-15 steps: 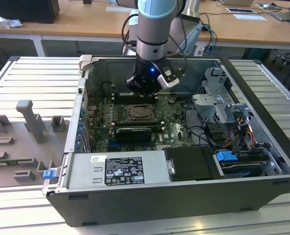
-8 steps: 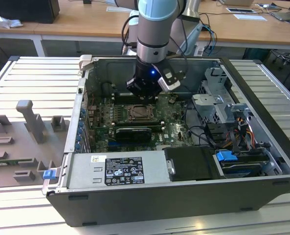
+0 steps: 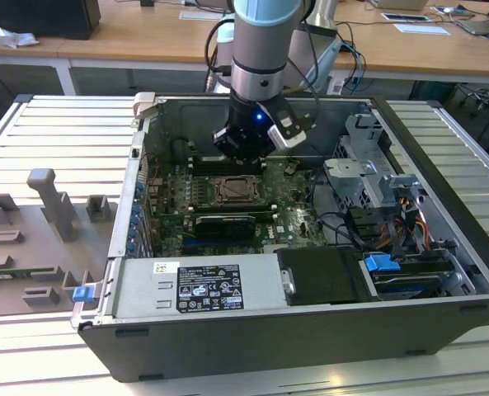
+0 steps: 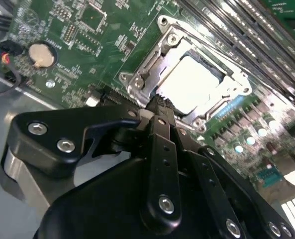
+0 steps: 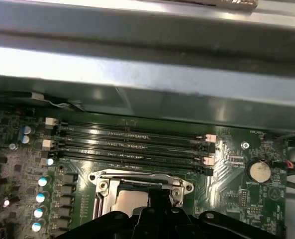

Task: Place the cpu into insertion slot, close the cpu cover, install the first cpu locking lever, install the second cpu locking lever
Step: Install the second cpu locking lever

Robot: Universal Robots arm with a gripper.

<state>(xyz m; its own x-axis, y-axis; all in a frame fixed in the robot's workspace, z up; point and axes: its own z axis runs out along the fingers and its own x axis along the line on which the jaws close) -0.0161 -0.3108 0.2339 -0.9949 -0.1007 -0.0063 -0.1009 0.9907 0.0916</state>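
A: Where is the cpu (image 4: 194,84) sitting?
B: In the insertion slot (image 4: 187,79), cpu cover (image 4: 159,62) lying flat around it.
A: And the pincer (image 4: 159,102)?
B: Hovering just above the socket's edge, holding nothing; it is clenched.

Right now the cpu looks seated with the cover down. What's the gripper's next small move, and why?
Probably a short nudge onto the first locking lever. In the second wrist view the cpu sits framed by the cpu cover, which lies flat around it, and the gripper is at the cover's edge. I cannot tell whether either lever is latched.
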